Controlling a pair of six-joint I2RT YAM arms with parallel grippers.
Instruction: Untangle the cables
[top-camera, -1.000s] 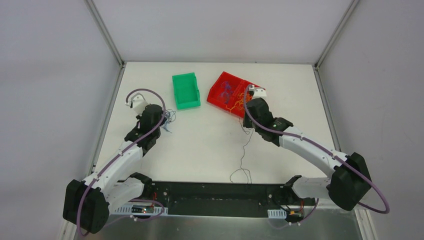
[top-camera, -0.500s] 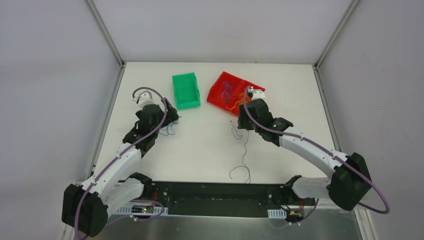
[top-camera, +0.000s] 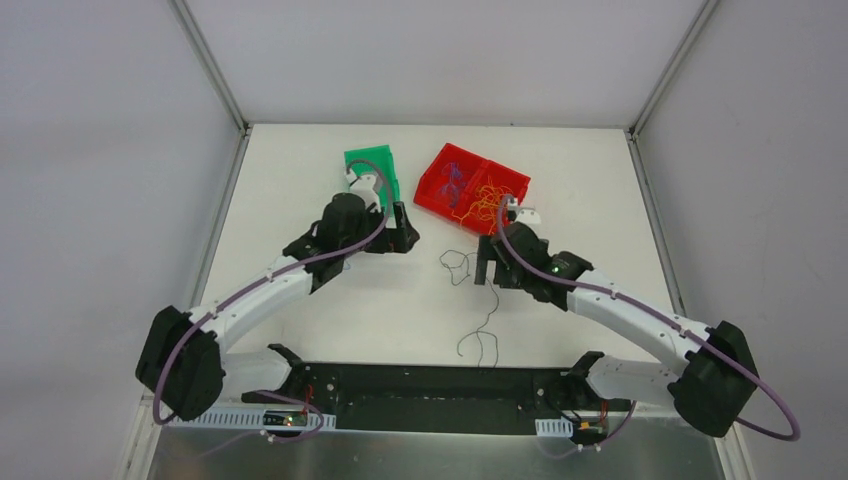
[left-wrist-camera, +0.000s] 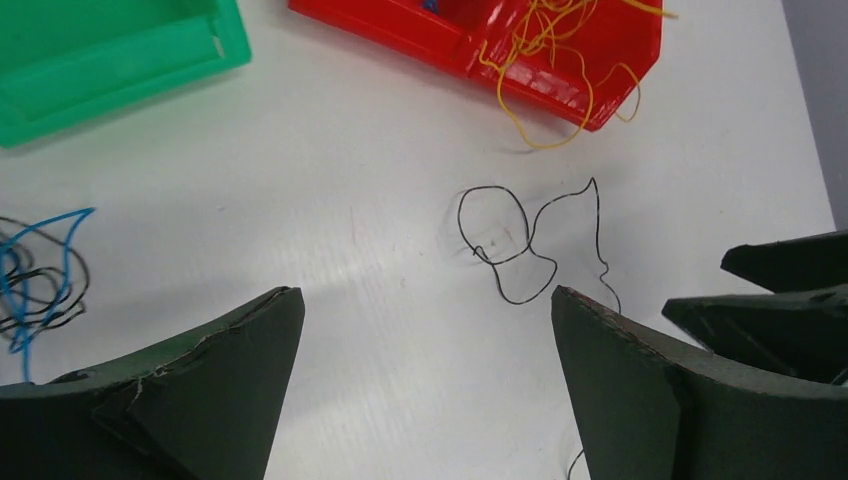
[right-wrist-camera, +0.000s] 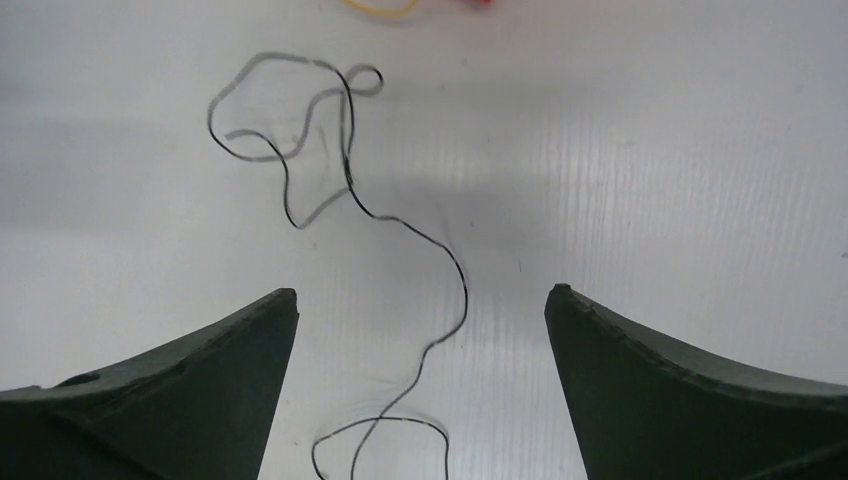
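Supervisor: What has changed?

Inspector: Both claws have let go. The left gripper and right gripper now stand wide open and empty, and the left arm has swung in toward centre.

Supervisor: And the cables?

Inspector: One black strand lies loose on the table between them. A blue-and-dark bunch sits apart; yellow wires spill from the red bin. Judgement: one strand freed — more remain.

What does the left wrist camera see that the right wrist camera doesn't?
Only the left wrist camera shows the green bin and the blue and black wire bunch. Only the right wrist camera follows the black wire down its long tail to a lower loop. Both show that wire's upper loops lying on the white table.
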